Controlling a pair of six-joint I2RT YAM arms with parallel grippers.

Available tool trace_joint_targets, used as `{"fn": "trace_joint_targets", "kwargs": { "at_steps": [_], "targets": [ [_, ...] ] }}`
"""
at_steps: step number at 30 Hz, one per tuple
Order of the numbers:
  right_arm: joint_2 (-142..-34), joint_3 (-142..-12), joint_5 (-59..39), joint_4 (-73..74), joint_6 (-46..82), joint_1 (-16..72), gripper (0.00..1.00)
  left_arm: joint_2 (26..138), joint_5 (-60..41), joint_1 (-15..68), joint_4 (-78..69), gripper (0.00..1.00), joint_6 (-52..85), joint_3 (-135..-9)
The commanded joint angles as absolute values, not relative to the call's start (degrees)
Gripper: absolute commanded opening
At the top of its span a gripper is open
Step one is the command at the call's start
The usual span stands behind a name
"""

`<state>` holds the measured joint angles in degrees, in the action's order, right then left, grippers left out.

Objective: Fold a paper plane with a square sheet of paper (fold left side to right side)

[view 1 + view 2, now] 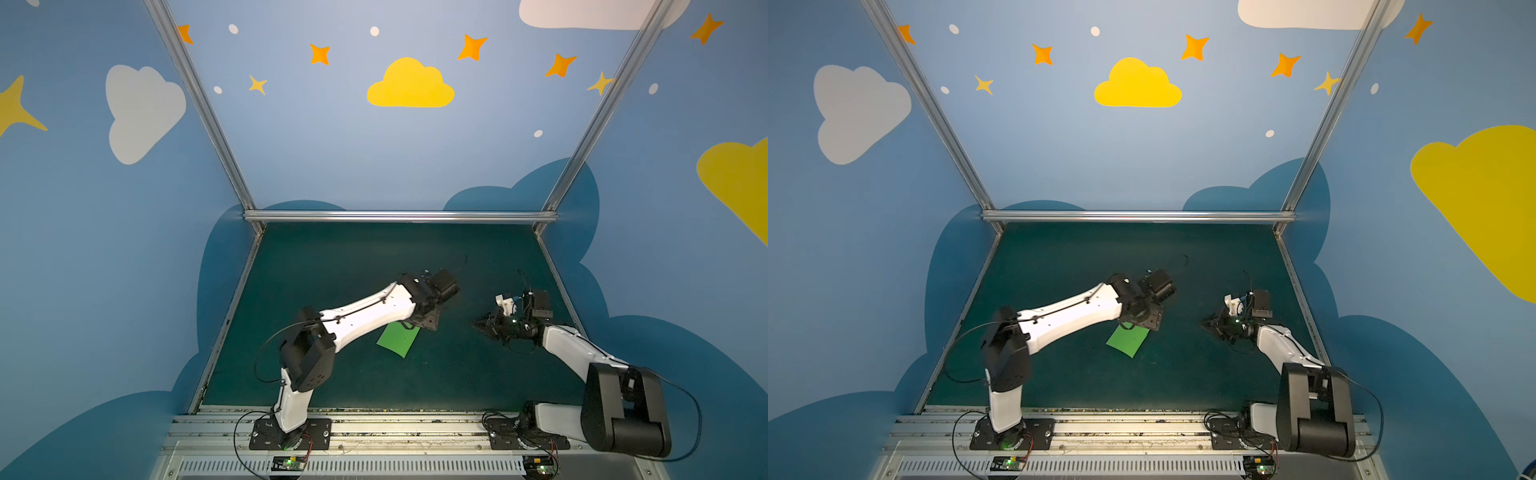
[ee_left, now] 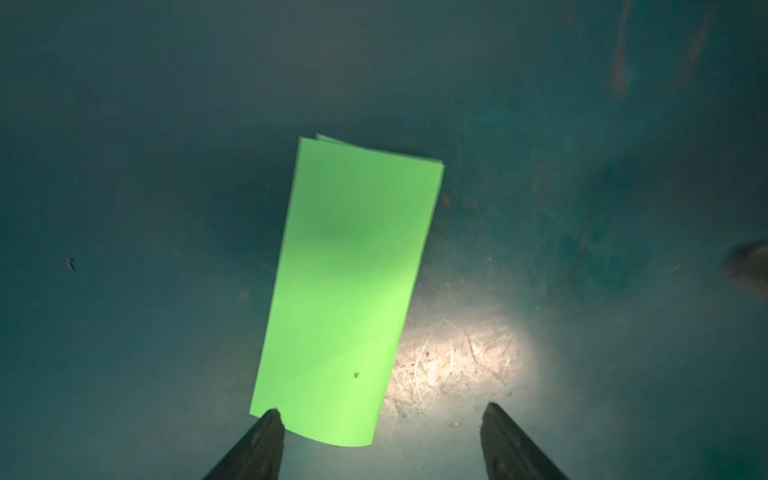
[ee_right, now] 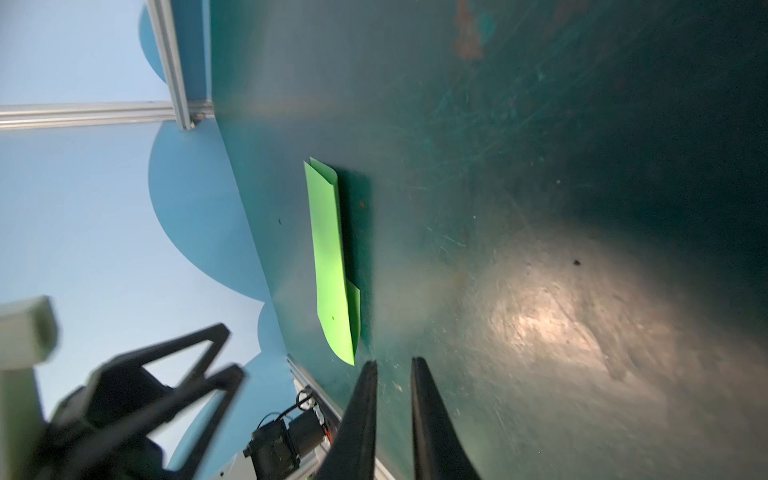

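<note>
in both top views the left arm [image 1: 365, 311] stretches to mid-frame, left claw [image 2: 382, 410] pointing down, jaws wide apart. right claw [image 1: 476, 322], centre-right, points left, jaws narrowly parted.

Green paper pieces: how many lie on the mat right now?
1. The folded green paper lies on the mat by the open left gripper. The left arm covers one end in both top views, so more could hide there.

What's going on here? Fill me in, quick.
A two-armed robot is folding a green sheet of paper into a plane. The sheet lies on the dark mat, folded in half into a narrow strip. The left gripper hovers open over one end, gripping nothing. The right gripper, jaws barely apart, sits off to the side, empty.
</note>
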<state>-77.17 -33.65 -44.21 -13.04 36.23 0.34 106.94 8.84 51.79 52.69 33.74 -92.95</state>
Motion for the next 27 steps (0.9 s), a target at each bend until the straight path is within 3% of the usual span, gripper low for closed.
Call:
{"fn": "trace_joint_targets", "kwargs": {
  "at_steps": [1,10,18,27],
  "targets": [
    [-81.0,-36.8,-45.8,-13.7,34.5,3.0,0.16,105.0,0.9,47.5,44.0,0.71,34.7,-85.3],
    [-93.5,-45.9,-41.5,-11.0,37.4,12.1,0.15,101.8,-6.9,44.8,32.3,0.37,34.7,-70.9],
    [-103.9,-56.0,-39.2,-14.4,36.4,17.6,0.16,101.1,-8.8,45.8,25.2,0.34,39.6,-62.7],
    [-111.4,-64.7,-40.3,-18.7,34.5,21.0,0.16,103.2,-8.3,50.2,22.6,0.33,43.8,-62.4]
  ]
}}
